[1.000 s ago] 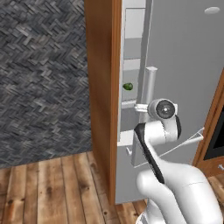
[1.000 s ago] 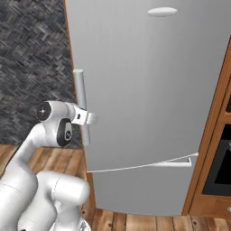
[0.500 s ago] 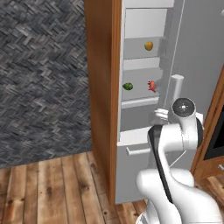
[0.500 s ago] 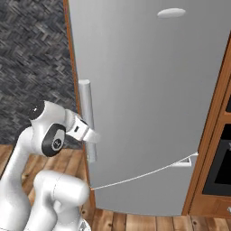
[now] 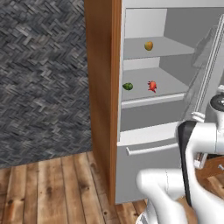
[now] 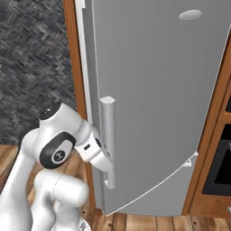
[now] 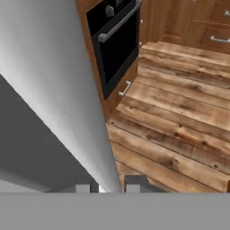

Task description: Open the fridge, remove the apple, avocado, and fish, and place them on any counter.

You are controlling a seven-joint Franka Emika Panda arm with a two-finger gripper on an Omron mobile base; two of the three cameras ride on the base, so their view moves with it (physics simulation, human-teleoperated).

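Observation:
The fridge [image 5: 175, 26] stands open, its silver door [image 6: 158, 90] swung out toward me. On the upper shelf sits the yellow apple [image 5: 148, 45]. One shelf lower lie the dark green avocado [image 5: 127, 86] and the red-orange fish [image 5: 152, 85], a little apart. My gripper [image 6: 106, 158] is at the lower part of the vertical bar handle [image 6: 107, 131]. In the hand view my gripper [image 7: 110, 187] has its fingertips [image 7: 134, 184] on either side of the pale bar, pressed to it. The counter is out of view.
An orange-brown wood panel [image 5: 103, 87] frames the fridge on the left, beside a dark herringbone wall [image 5: 43, 78]. A black oven [image 7: 114, 49] with a bar handle sits in wood cabinets to the door's right. A plank floor [image 7: 179, 126] lies below. The freezer drawer [image 5: 148, 148] is closed.
The door has swung much wider, baring the shelves with the apple, avocado and fish. My hand went with the handle, and the fingers drew closer together.

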